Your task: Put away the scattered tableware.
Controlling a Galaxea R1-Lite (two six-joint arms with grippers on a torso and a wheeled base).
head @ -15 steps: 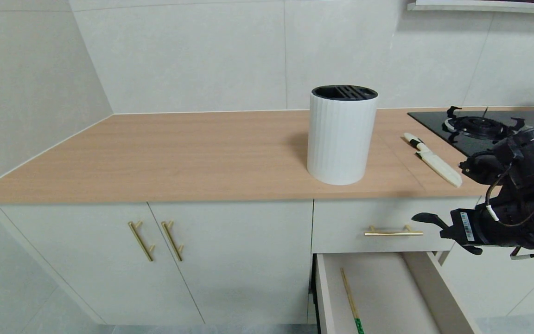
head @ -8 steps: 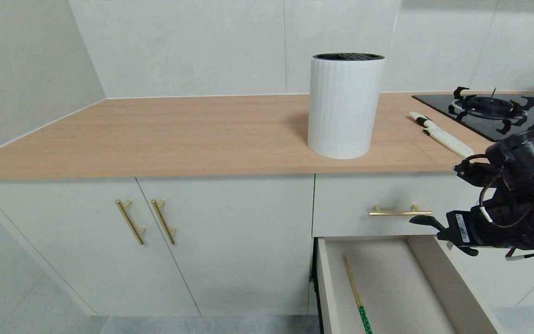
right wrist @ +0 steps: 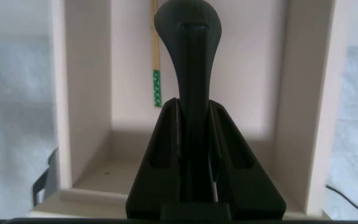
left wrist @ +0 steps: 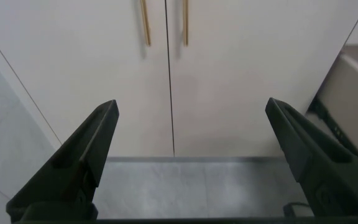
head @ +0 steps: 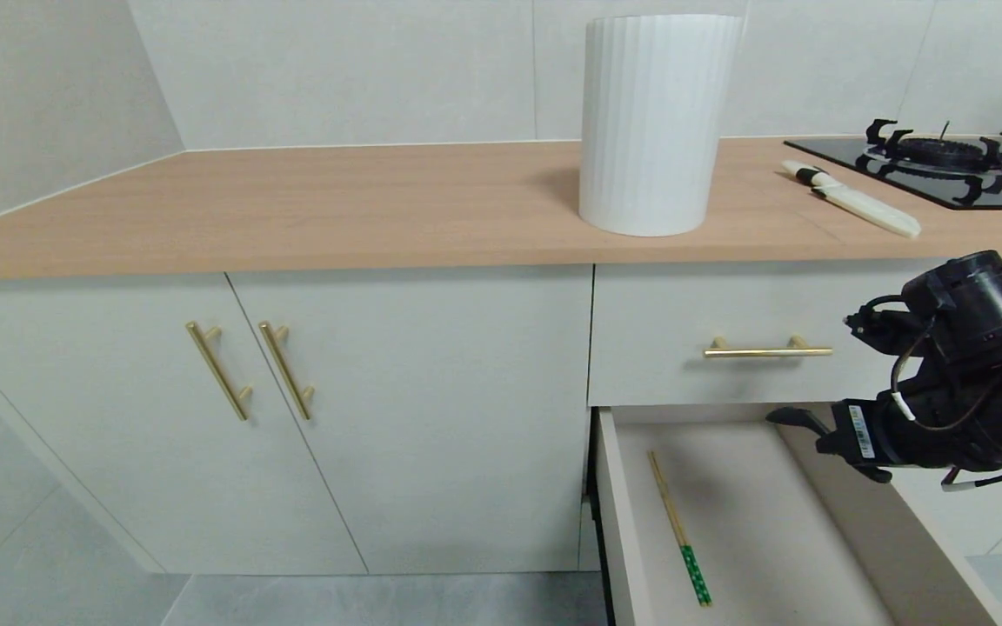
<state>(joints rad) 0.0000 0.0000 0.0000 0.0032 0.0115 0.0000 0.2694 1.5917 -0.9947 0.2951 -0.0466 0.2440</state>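
Note:
A pair of wooden chopsticks [head: 679, 530] with green ends lies inside the open lower drawer [head: 618, 513], near its left wall. A cream-handled knife [head: 849, 198] lies on the wooden counter [head: 336, 209], right of a tall white ribbed knife holder [head: 651, 122]. My right gripper [head: 786, 417] holds a black object over the drawer's right side. From its wrist, its fingers [right wrist: 185, 31] are closed around it above the drawer floor, with the chopsticks [right wrist: 156, 62] beyond them. My left gripper [left wrist: 191, 124] is open and empty, low in front of the cabinet doors.
A black gas hob [head: 945, 161] sits at the counter's right end. The closed upper drawer has a gold handle [head: 766, 351]. Two cabinet doors with gold handles [head: 218, 372] stand to the left; those handles [left wrist: 145, 25] also face the left wrist. Grey floor lies below.
The head camera has sunk, so the whole picture shifted upward. Against the cabinet, my right gripper has barely moved.

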